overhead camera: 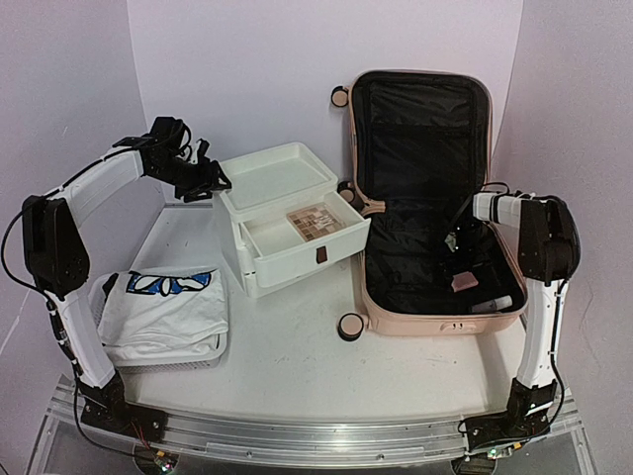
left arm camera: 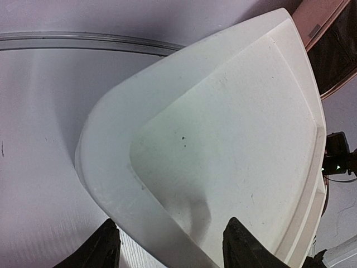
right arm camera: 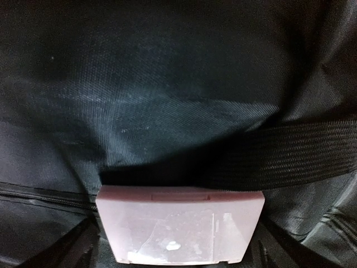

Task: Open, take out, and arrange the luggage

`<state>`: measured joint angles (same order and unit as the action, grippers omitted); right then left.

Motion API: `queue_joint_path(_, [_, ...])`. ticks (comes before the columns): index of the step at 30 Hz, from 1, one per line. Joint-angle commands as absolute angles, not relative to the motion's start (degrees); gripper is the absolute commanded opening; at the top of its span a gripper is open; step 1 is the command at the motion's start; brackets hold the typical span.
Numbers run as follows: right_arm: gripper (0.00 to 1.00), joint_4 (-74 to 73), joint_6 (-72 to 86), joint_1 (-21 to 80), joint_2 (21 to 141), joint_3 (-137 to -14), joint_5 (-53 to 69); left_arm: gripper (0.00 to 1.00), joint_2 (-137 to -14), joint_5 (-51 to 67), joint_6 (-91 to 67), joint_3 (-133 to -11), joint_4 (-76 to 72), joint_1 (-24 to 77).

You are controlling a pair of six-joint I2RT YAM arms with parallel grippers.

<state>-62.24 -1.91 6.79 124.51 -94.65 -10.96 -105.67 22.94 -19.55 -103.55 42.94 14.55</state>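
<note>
The luggage (overhead camera: 425, 315), a pale pink hard-shell suitcase, lies open at the right with its black-lined lid (overhead camera: 420, 124) propped upright. My right gripper (overhead camera: 458, 259) reaches down into its lower half. In the right wrist view its dark fingers stand open on either side of a small pink box (right arm camera: 178, 229) that rests on the black lining (right arm camera: 167, 95) under a black strap (right arm camera: 301, 151). My left gripper (overhead camera: 210, 182) hovers open over the back left corner of the white drawer unit (overhead camera: 282, 213). The unit's top rim (left arm camera: 120, 184) runs between the black fingertips (left arm camera: 106, 248), untouched.
The unit's lower drawer (overhead camera: 307, 242) is pulled out and holds a tan patterned item (overhead camera: 315, 220). A white mesh basket (overhead camera: 163, 354) at the front left holds a folded white shirt with a blue print (overhead camera: 168, 287). A white tube (overhead camera: 492, 304) lies in the suitcase's front corner.
</note>
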Motion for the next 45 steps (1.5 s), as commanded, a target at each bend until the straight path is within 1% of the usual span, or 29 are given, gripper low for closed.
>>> queue_joint_path(1, [0.89,-60.85,-1.76,7.67,124.21,-96.29,-14.51,0.62,-106.88,26.80,-17.56,-102.18,44.12,15.93])
queue_joint_path(7, [0.74,-60.31,-1.04,7.87,122.01,-95.23,-15.60,0.62,-106.79,26.98,-17.58,-102.21,44.12,15.94])
queue_joint_path(10, [0.67,-59.48,-0.64,7.90,119.77,-94.22,-14.25,0.63,-106.70,26.96,-17.58,-102.21,44.05,15.91])
queue_joint_path(14, [0.62,-58.23,1.03,7.90,116.27,-92.54,-13.51,0.63,-106.61,26.98,-17.67,-102.22,44.10,15.91])
queue_joint_path(18, [0.59,-55.38,2.63,7.91,110.94,-89.75,-10.83,0.62,-106.61,27.04,-17.67,-102.18,44.08,15.91])
queue_joint_path(22, [0.59,-49.33,3.22,7.91,103.20,-86.58,-2.27,0.63,-106.52,27.20,-17.75,-102.20,44.09,15.93])
queue_joint_path(25, [0.57,-42.47,3.97,8.23,97.27,-84.37,9.48,0.63,-106.50,27.38,-17.84,-102.21,44.09,15.91])
queue_joint_path(26, [0.56,-39.99,4.25,8.71,95.61,-84.06,12.93,0.62,-106.52,27.37,-17.84,-102.16,44.04,15.95])
queue_joint_path(29, [0.55,-35.14,3.07,13.00,92.77,-85.78,20.62,0.63,-106.60,27.49,-17.93,-102.17,44.04,16.04])
queue_joint_path(33, [0.56,-34.15,-0.56,21.03,94.05,-93.22,26.76,0.62,-106.58,27.55,-18.02,-102.16,44.04,16.25])
queue_joint_path(36, [0.56,-33.58,-3.81,26.85,97.35,-99.63,28.84,0.62,-106.36,27.55,-17.93,-102.13,44.03,16.46])
queue_joint_path(41, [0.56,-33.73,-3.47,34.78,106.19,-110.80,29.43,0.63,-105.96,27.34,-17.84,-102.11,43.95,16.54])
queue_joint_path(45, [0.57,-33.81,-2.84,39.48,110.78,-114.74,28.75,0.62,-105.74,27.19,-17.77,-102.09,43.95,16.59])
